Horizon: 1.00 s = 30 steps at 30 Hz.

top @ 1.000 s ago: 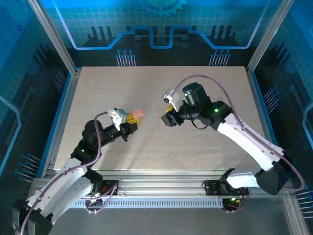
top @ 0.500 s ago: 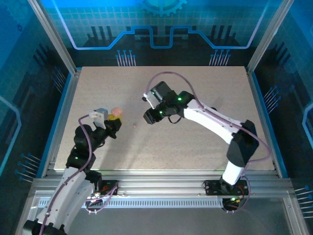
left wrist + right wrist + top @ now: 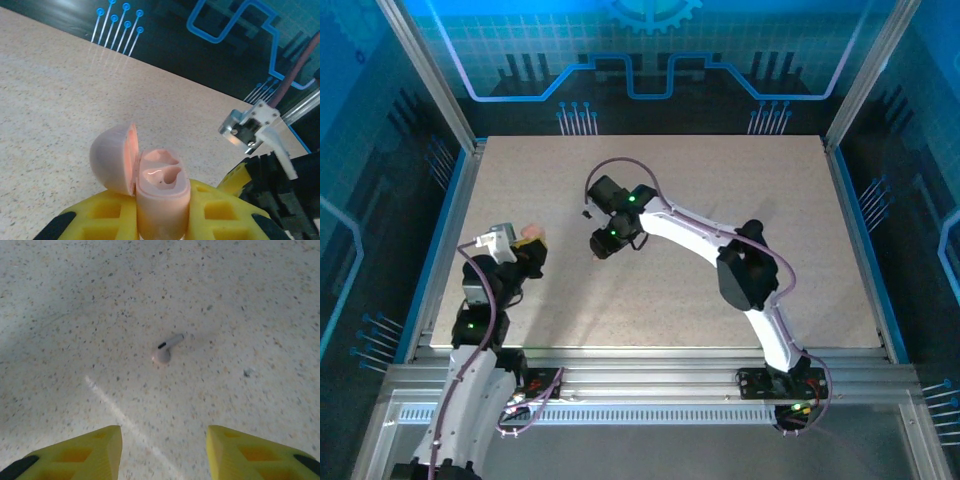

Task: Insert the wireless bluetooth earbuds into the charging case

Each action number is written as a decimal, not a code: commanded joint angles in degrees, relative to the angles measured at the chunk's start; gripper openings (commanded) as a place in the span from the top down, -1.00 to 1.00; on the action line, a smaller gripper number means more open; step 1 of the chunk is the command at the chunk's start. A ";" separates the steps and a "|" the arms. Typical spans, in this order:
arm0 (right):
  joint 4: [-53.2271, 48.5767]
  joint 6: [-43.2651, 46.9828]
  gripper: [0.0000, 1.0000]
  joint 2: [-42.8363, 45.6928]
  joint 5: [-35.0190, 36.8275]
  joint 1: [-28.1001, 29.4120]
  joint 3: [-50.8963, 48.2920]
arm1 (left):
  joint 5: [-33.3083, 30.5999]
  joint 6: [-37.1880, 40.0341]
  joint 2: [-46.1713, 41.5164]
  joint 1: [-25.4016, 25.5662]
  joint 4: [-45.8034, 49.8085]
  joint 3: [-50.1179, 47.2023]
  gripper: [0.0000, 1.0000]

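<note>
The left gripper [image 3: 526,249] is pinching the open pink charging case [image 3: 161,200]. The right gripper [image 3: 164,450] is hanging partly open over a pale earbud [image 3: 164,351].

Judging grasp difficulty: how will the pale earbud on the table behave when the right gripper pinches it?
The earbud looks tiny and smooth, so probably light and apt to skid on the table. Its rounded head and thin stem may let it pivot or squirt out between the fingers of the open right gripper.

- Your left gripper [image 3: 527,250] is gripping the pink charging case [image 3: 532,234] near the left edge of the table [image 3: 720,180].
- Your right gripper [image 3: 602,245] is hovering nearby, pointing down at the tabletop.
</note>
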<state>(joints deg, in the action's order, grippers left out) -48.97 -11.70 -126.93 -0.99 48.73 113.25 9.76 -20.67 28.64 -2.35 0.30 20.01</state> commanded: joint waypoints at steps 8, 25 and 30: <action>-2.01 2.29 0.03 -11.12 -5.06 0.60 10.64 | 0.95 -2.27 -0.40 -2.74 1.84 -0.76 0.63; 1.22 7.25 0.11 -17.66 -12.01 0.37 15.83 | 1.49 -2.80 -1.35 -3.10 2.00 -0.76 0.63; -0.51 7.91 0.12 -18.18 -10.51 0.06 16.04 | 1.48 -2.80 -1.40 -3.10 1.90 -0.94 0.63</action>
<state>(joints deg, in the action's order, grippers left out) -47.59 -5.23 -144.05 -11.18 48.73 127.83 9.91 -22.61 27.88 -4.78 1.93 19.68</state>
